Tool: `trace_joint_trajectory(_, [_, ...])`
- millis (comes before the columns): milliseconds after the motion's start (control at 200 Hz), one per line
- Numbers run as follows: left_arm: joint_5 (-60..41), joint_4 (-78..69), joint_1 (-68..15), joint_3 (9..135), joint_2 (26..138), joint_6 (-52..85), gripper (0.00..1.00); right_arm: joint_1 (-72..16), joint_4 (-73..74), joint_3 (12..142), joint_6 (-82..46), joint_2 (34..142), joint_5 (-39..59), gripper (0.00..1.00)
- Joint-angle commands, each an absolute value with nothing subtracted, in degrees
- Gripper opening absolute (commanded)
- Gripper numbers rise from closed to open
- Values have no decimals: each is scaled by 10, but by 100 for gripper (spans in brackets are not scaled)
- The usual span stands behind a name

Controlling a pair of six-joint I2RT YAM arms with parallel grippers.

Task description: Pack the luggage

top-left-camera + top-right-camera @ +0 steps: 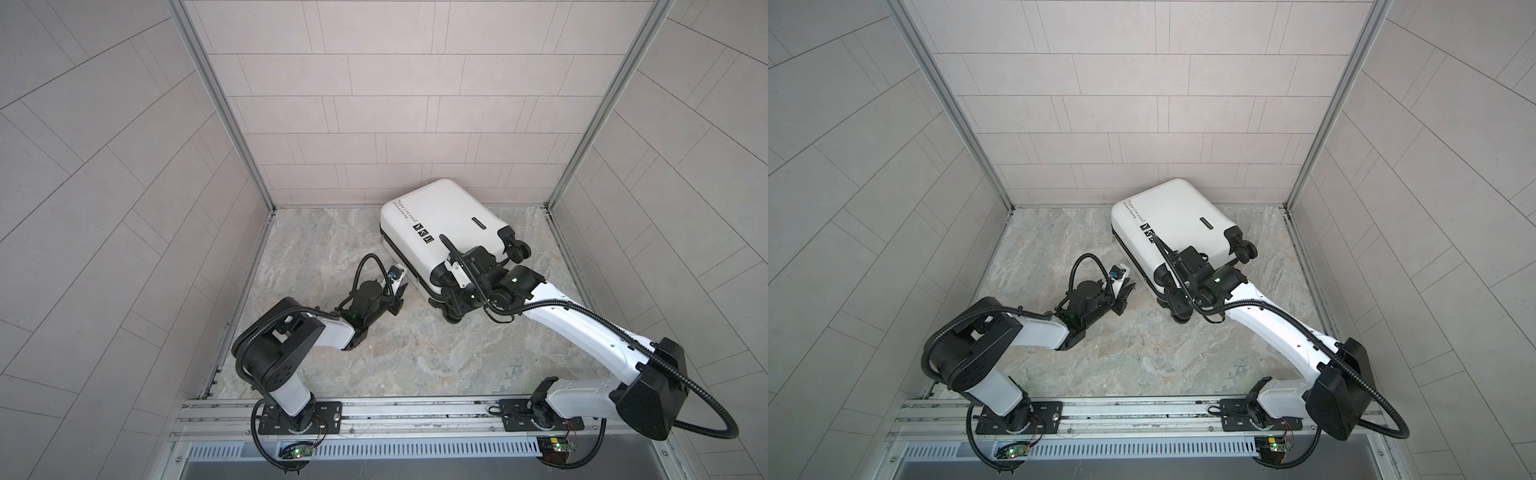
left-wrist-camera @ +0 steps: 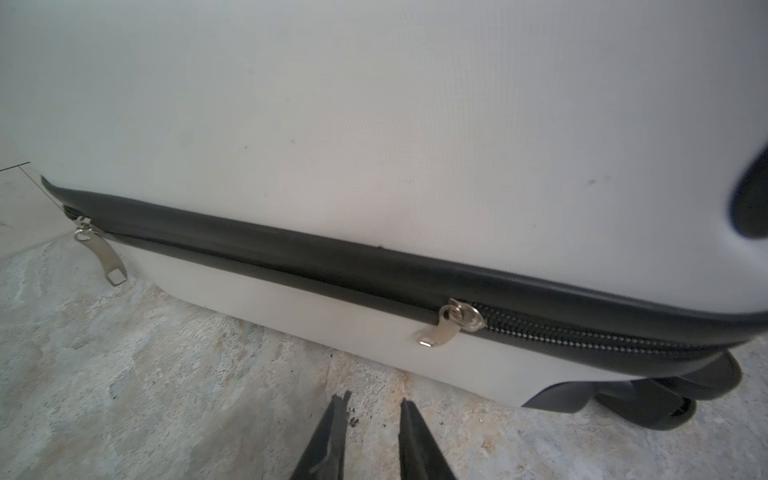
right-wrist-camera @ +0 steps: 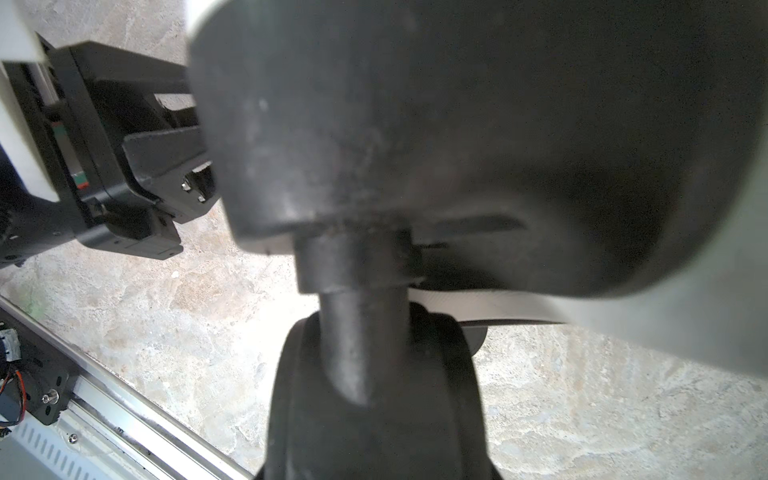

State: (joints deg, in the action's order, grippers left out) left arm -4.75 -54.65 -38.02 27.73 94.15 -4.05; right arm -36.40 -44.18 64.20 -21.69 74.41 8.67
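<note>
- The luggage (image 1: 440,220) lies flat and shut on the tabletop (image 1: 324,249), near the back wall, with its wheels toward the right arm
- The left gripper (image 2: 375,405) hovers just beside the long side of the shell; its jaws stand a little apart and hold nothing
- The right gripper (image 1: 452,291) is at the wheel corner of the luggage. A blurred black wheel (image 3: 374,145) fills its wrist view, so I cannot tell if it is open or closed on something
- The zipper band (image 2: 582,336) shows closed teeth only on the wheel side of the nearer zipper pull (image 2: 436,334); from there to the second pull (image 2: 102,262) the seam looks open
- The step in hand is, I think, to finish the zipping (the packing itself seems done)
- To do it well: take the nearer pull by its flat tab, close firmly, and draw along the band, not away from the shell, so the slider does not jam
- The right arm should hold the shell steady, otherwise the luggage may slide on the smooth tabletop
</note>
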Motion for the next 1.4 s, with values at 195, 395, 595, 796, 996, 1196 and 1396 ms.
trace_joint_trajectory(195, [1,-574,-392,267,933,-36,32,-352,-427,659,-269,727,51,7])
trace_joint_trajectory(395, [-14,-573,-392,263,929,-37,41,-352,-426,658,-271,726,51,7])
trace_joint_trajectory(595, [-41,-603,-392,253,947,-35,41,-352,-427,658,-269,729,51,7])
trace_joint_trajectory(796, [-58,-625,-392,251,961,-39,32,-352,-426,657,-268,727,50,7])
trace_joint_trajectory(996, [-80,-622,-392,259,970,-50,28,-352,-427,660,-267,729,48,7])
trace_joint_trajectory(1196, [-96,-625,-396,279,985,-49,29,-352,-429,658,-268,727,47,7])
trace_joint_trajectory(1396, [-89,-636,-406,304,1011,-50,36,-351,-430,658,-268,727,46,7])
